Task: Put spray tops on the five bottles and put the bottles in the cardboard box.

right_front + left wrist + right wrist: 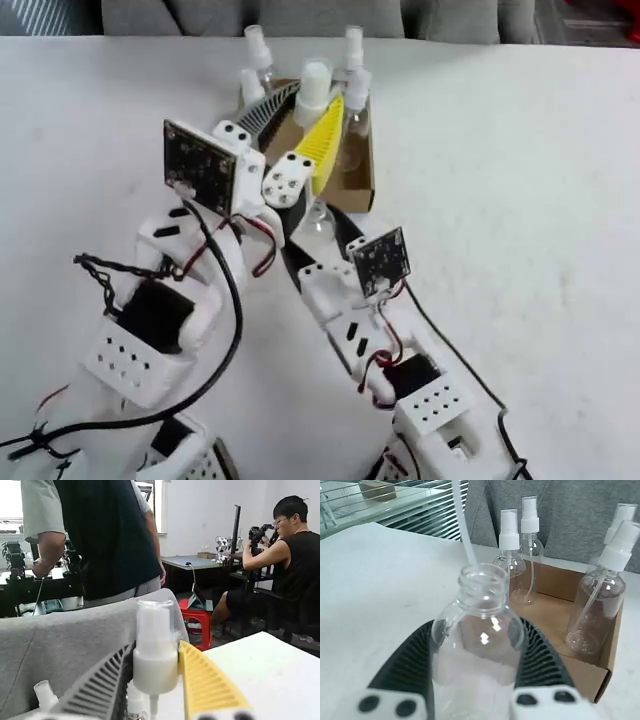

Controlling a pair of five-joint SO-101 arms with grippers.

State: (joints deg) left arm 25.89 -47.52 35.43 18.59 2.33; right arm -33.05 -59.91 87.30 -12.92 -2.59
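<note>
From above, the cardboard box sits toward 12 o'clock on the white tabletop, and four capped bottles stand in it. Raised near the box's 6 o'clock edge, the left claw has its grey and yellow fingers closed on a spray top.

In the left wrist view, that spray top stands upright, pinched between both fingers.

In the right wrist view, the right claw is clamped around the body of a clear open-necked bottle, which is upright and just short of the box. A thin dip tube meets its open neck.
</note>
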